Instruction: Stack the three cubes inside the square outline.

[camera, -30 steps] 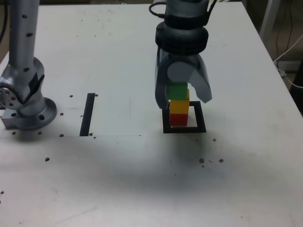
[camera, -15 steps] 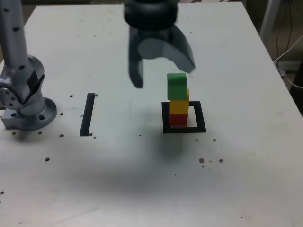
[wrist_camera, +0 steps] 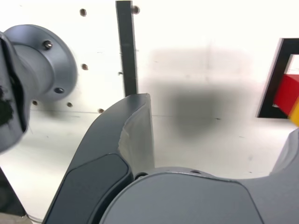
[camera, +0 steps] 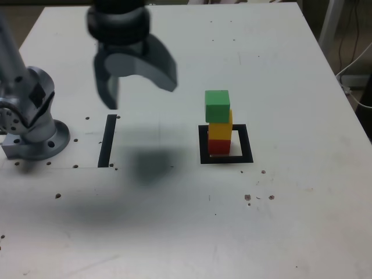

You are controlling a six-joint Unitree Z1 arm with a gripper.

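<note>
Well, the bench (camera: pixel 290 221) is pale and broad, speckled with small screw holes, and the arm's base (camera: pixel 32 125) sits at about nine o'clock on it in the exterior view. Up around eleven o'clock hangs the claw (camera: pixel 136 87), its jaws spread wide with nothing between them, well apart from the stack and high above the black strip (camera: pixel 107 139). Over at three o'clock lies the square outline (camera: pixel 247 142), and inside it the three cubes stand as one tower: red cube (camera: pixel 218 146) on the bench, yellow cube (camera: pixel 220 131) on that, green cube (camera: pixel 217 104) on top. The green one looks set a shade toward nine o'clock of the yellow, overhanging a little, yet it stands. To my eye the stacking is done and the step in hand is pulling clear. Next calls for little: keep the claw away from the tower and park it; only a nudge could spoil things.
</note>
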